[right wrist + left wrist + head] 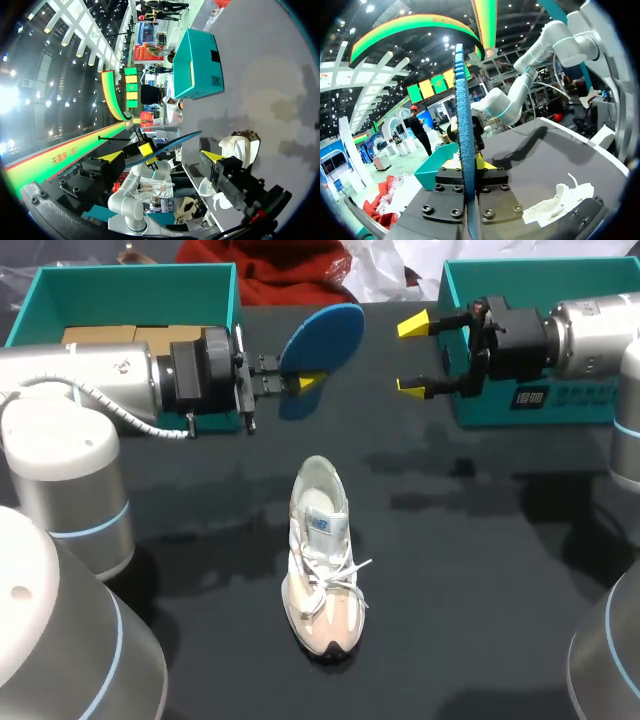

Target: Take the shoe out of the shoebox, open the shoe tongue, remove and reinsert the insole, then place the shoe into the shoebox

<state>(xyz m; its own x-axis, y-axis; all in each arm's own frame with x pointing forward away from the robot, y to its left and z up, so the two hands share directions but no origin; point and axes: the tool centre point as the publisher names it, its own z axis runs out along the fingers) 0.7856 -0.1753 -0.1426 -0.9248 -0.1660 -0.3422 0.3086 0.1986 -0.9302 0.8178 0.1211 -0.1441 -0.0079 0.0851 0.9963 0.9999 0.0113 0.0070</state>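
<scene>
I'm holding the blue insole (322, 340) clear of the bench (480, 590) in my L claw (305, 383), pinched near the middle, prob. so the R claw (415, 357), gaping wide just beside it, can help w/ reinsertion. Shoe (320, 560) is lying mid-bench, opening up. L teal box (130, 280) and R teal box (540, 268) are sitting behind the arms, not obstructing.

Rough-textured insole (322, 340); mesh-cloth shoe (320, 570); matt black table (480, 590).
</scene>
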